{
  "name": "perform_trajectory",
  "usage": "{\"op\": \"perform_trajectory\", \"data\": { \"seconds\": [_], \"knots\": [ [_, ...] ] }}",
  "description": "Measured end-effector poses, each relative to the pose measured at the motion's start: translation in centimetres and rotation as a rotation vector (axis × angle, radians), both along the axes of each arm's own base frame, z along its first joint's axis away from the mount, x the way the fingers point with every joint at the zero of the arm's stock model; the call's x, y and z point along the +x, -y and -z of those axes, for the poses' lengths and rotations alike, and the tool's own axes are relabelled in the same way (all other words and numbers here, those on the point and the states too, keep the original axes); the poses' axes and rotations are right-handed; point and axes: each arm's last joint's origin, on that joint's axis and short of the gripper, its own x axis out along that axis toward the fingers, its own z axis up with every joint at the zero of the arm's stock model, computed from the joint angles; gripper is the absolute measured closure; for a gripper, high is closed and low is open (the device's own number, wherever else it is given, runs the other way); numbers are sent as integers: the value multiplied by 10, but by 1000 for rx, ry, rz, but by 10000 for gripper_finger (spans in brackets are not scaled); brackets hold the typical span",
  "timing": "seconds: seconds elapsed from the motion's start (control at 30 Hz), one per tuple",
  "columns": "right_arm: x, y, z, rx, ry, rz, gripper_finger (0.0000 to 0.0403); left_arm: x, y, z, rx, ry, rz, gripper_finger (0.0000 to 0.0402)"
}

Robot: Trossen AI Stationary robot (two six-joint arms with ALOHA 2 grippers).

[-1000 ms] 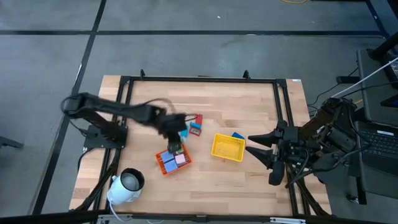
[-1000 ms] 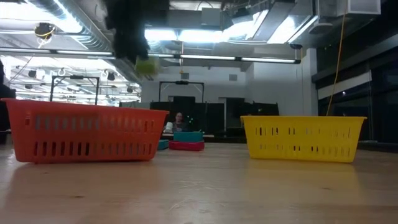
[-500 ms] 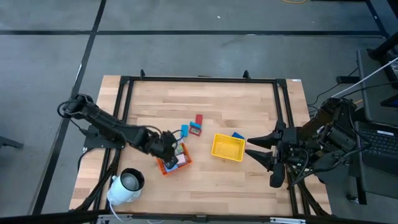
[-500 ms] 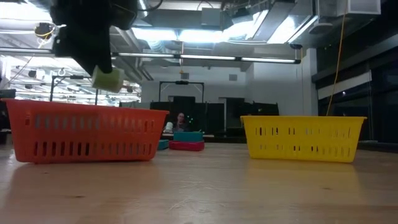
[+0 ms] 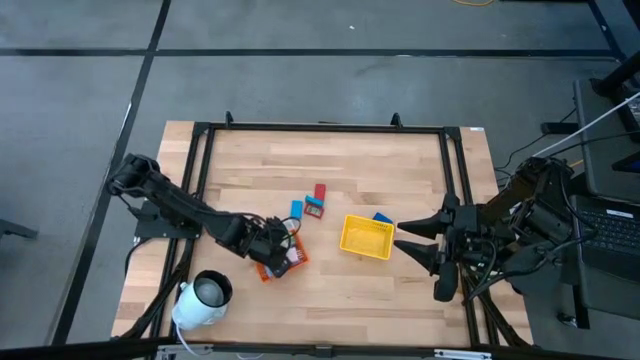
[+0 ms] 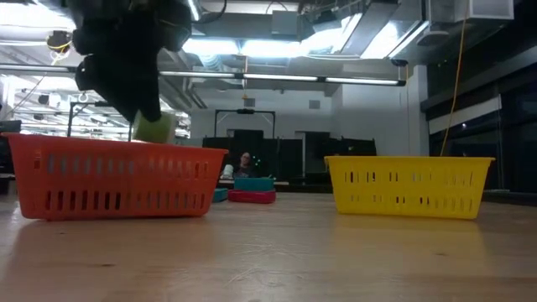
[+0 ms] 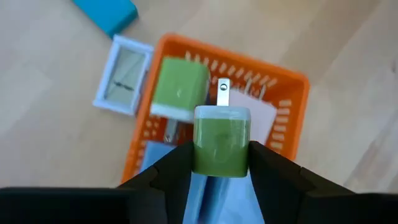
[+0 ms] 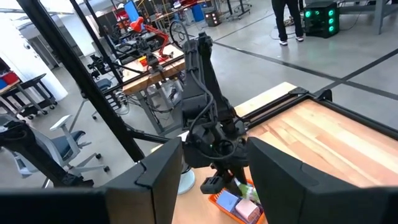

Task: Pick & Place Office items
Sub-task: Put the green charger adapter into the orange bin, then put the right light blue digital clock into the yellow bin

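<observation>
Left hand [image 7: 221,163] grips green piece [image 7: 220,140] above orange tray [image 7: 292,87].

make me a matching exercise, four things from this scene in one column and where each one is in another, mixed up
Things:
1. green blocky charger plug
2. yellow slotted plastic tray
3. large white cylinder with a dark hollow
4. right gripper

Places:
a. near the table's front left corner
b. hanging at the table's right side, beside the yellow tray
c. clamped in the left gripper above the orange slotted tray
d. on the wood right of the orange tray

Pairs: 1-c, 2-d, 3-a, 4-b
</observation>
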Motion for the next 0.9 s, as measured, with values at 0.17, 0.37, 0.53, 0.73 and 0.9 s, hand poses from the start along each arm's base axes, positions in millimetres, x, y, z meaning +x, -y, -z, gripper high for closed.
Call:
{"op": "perform_trajectory", "data": {
  "seconds": [0.17, 0.37, 0.53, 0.73, 0.9],
  "knots": [
    [0, 0, -1, 8, 6, 0, 216, -3, -3, -10, 24, 49, -15, 222],
    [0, 0, -1, 7, 3, -7, 216, -5, -1, -11, 10, 39, 10, 174],
    [0, 0, -1, -5, 0, -10, 216, -13, -2, -23, 92, 73, -9, 148],
    [6, 6, 4, -91, -65, -35, 216, -44, -11, -87, 316, 468, -171, 145],
    [25, 26, 25, -114, -294, -147, 216, -76, -18, -126, 419, 660, -187, 146]
  ]
}}
